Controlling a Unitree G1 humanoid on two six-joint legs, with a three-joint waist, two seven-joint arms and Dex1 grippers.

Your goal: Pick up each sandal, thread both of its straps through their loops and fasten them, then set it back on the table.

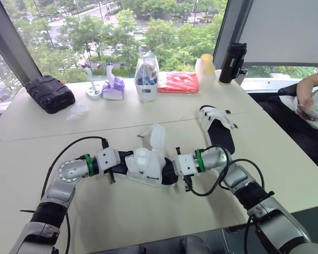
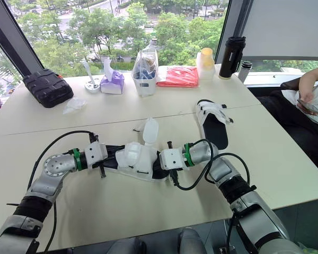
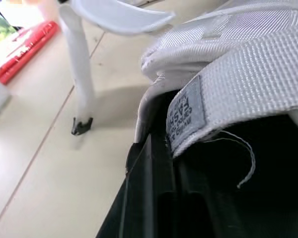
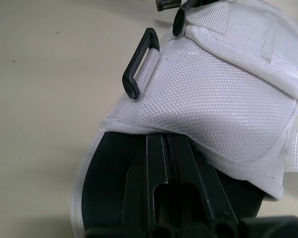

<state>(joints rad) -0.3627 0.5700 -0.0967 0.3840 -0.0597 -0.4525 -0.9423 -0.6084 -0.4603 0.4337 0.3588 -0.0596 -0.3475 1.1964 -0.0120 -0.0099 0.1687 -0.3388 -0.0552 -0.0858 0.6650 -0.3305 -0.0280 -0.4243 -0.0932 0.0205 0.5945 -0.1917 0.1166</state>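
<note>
The nearer sandal (image 1: 148, 166) lay on its sole on the pale table (image 1: 148, 222), close in front of the robot and lengthwise between the two arms. It had a black footbed and a white woven upper. One white strap (image 1: 157, 136) stood up loose from its far side, unfastened. A black loop (image 4: 139, 62) stuck out from the upper's edge with nothing through it. In the left wrist view a small grey label (image 3: 186, 116) hung at the edge of a woven band.

The left gripper (image 1: 123, 160) met the sandal at its left end and reached in under the band, touching it. That gripper was all but closed. The right gripper (image 1: 170, 168) met the opposite end. Its two black fingers (image 4: 184, 188) lay pressed together with nothing between them, pushed in over the footbed just under the white upper.

The second sandal (image 1: 217, 127) lay flat farther back and to the right, well apart from both grippers, with its white straps lying across the foot.

Along the window side of the table stood a black case (image 1: 49, 93), a purple tissue pack (image 1: 113, 87), a clear container (image 1: 147, 76), a red packet (image 1: 178, 82) and a black bottle (image 1: 232, 62). A person's arm (image 1: 312, 100) showed at the far right, beyond the table's edge.
</note>
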